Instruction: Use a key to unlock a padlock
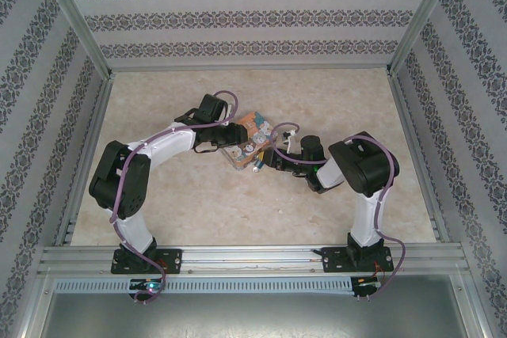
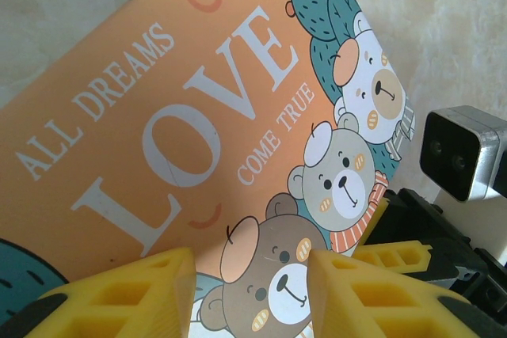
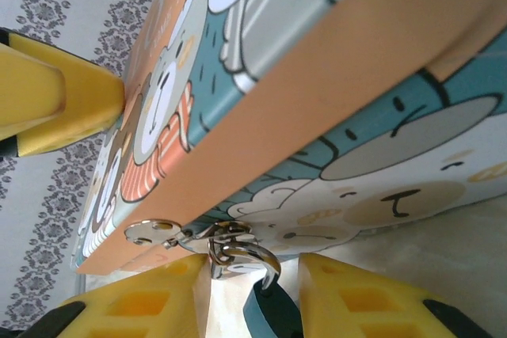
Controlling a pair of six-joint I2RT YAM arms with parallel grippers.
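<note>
the tin (image 1: pixel 247 138) with the cartoon bears lies on the table (image 1: pixel 198 211), between the two arms. the left gripper (image 1: pixel 229 146) is at the tin's left end. seen from the left wrist, its yellow fingers (image 2: pixel 127 294) stand about half apart over the tin's orange lid. the brown bear's face shows in the gap, and nothing is caught between them. seen from the right wrist, one of those fingers (image 3: pixel 55 100) meets the face of the lid on the tin's far side.

the right gripper (image 1: pixel 272 157) is at the tin's right side, low against its front wall. the padlock (image 3: pixel 269 318) hangs there, just under the edge of the tin's lid. its silvery loop sits up against the tin, beside a small silvery tab (image 3: pixel 150 231) that sticks out from the lid's edge, and its blue body is below the loop. the right gripper's fingers (image 3: pixel 142 306) stand one on each side of the padlock with a narrow gap. the finger nearer the tab touches the silvery metal, but i cannot tell whether the two fingers pinch the padlock.

the right arm's camera (image 2: pixel 459 152) sits just off the tin's corner with the bears.
</note>
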